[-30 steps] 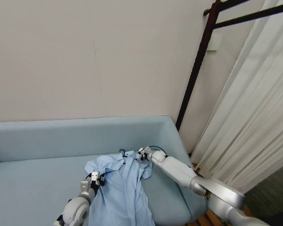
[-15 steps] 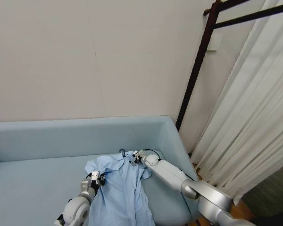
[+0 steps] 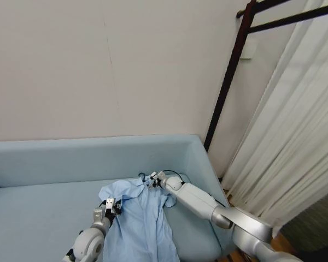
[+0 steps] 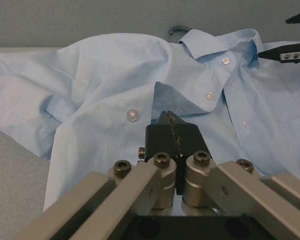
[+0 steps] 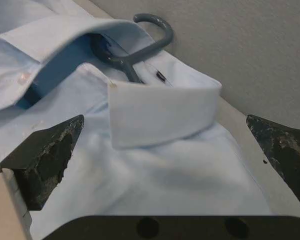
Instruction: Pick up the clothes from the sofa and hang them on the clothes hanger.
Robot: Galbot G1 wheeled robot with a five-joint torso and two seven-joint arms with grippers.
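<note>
Right, the light blue shirt (image 3: pixel 138 218) lies spread on the pale blue sofa (image 3: pixel 38 164). It is already on a grey hanger, whose hook (image 5: pixel 152 35) pokes out just above the collar (image 5: pixel 160 112). My right gripper (image 3: pixel 152 179) is at the collar end, its fingertips (image 5: pixel 47 150) spread wide with the collar flap between them, gripping nothing. The left gripper (image 3: pixel 110 208) sits lower, on the shirt's front near a button (image 4: pixel 133 115). Its fingertips (image 4: pixel 160 137) are pressed together over the cloth, and I cannot tell whether any fabric is caught between them.

The step in hand, as I read it, is getting a hold at the top of the garment. To do it well I would aim past the soft collar for the stem of the hook. A pinch on cloth alone would likely let the hanger slide out on the lift (and then I would have nothing to hang it by). I would bring the open jaws on square to the stem and close only once it sits fully between the pads. I would also keep the hook's open side free, since it has to catch the dark clothes rack (image 3: pixel 228 82) standing beyond the sofa's right end. On the lift I would go slowly and straight up, so the shirt drapes without snagging.
</note>
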